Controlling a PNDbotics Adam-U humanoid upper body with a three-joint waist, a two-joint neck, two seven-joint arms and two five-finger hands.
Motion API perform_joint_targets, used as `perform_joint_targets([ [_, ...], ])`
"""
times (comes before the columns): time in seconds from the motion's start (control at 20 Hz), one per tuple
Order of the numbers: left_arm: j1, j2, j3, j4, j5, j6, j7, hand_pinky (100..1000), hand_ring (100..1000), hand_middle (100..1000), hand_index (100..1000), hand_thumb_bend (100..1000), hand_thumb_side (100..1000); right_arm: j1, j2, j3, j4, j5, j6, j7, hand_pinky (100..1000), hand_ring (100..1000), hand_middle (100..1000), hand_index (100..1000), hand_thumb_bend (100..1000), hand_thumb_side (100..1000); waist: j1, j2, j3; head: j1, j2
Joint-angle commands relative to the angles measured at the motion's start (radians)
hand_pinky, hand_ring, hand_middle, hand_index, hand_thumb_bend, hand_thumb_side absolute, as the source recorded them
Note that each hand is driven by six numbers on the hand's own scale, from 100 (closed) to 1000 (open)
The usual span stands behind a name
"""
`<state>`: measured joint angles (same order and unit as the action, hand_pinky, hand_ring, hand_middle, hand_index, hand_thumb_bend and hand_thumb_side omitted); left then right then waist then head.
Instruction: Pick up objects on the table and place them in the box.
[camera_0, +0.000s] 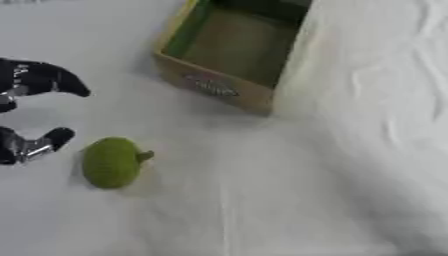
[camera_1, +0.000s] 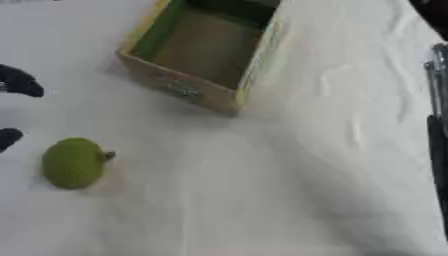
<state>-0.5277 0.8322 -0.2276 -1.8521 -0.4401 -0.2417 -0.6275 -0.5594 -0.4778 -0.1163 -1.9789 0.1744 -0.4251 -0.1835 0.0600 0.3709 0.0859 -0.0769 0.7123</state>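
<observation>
Green fruit (camera_0: 111, 162), round with a short stalk poking out on its right side, lies on the white cloth (camera_0: 262, 200) near the left of my view, on the near side of the table. It touches nothing but the cloth under it.

My left hand (camera_0: 31, 82) comes in from the left edge, just beside the fruit but apart from it. My fingers are spread and hold nothing: one dark finger (camera_0: 66, 85) arches above, and my thumb (camera_0: 51, 140) points toward the fruit from lower down, with a gap of bare cloth between its tip and the green skin.

Farther back and to the right stands the box (camera_0: 214, 87), its yellow wall facing me with some lettering I cannot read, its inside lined green along the left. Nothing shows inside it but its brownish floor. It is well apart from the fruit.

My right arm (camera_1: 436, 125) shows only as a dark and silver strip along the right edge; I cannot tell how that hand's fingers stand.
</observation>
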Motion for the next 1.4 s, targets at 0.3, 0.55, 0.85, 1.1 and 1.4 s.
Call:
perform_joint_targets([
  [0.3, -0.046, -0.029, -0.04, -0.011, -0.047, 0.018, -0.07, 881, 925, 829, 931, 373, 573, -0.008, -0.018, -0.002, -0.021, -0.002, 0.0, -0.002, 815, 783, 600, 763, 100, 418, 0.001, -0.025, 0.001, 0.002, 0.006],
  [0.55, -0.047, -0.03, -0.066, -0.006, -0.061, -0.022, -0.108, 904, 948, 842, 936, 457, 646, -0.008, -0.019, 0.0, -0.021, -0.003, 0.001, 0.0, 815, 782, 600, 763, 100, 414, 0.004, -0.027, 0.001, 0.0, 0.006],
  [0.85, -0.02, -0.003, -0.07, 0.011, -0.087, -0.043, -0.118, 891, 941, 833, 937, 505, 682, -0.006, -0.022, 0.003, -0.021, -0.004, 0.001, 0.004, 815, 782, 600, 762, 100, 415, 0.007, -0.029, 0.004, 0.0, 0.006],
  [1.1, -0.017, -0.008, -0.076, 0.043, -0.148, -0.02, -0.09, 829, 877, 759, 927, 575, 606, -0.004, -0.023, 0.003, -0.021, -0.005, 0.001, 0.006, 815, 782, 600, 762, 100, 418, 0.009, -0.031, 0.004, 0.003, 0.006],
  [1.4, -0.009, -0.027, -0.091, 0.078, -0.231, -0.024, -0.061, 815, 834, 687, 924, 629, 609, -0.005, -0.023, 0.003, -0.021, -0.006, 0.001, 0.006, 815, 782, 600, 762, 100, 416, 0.01, -0.031, 0.002, 0.003, 0.007],
])
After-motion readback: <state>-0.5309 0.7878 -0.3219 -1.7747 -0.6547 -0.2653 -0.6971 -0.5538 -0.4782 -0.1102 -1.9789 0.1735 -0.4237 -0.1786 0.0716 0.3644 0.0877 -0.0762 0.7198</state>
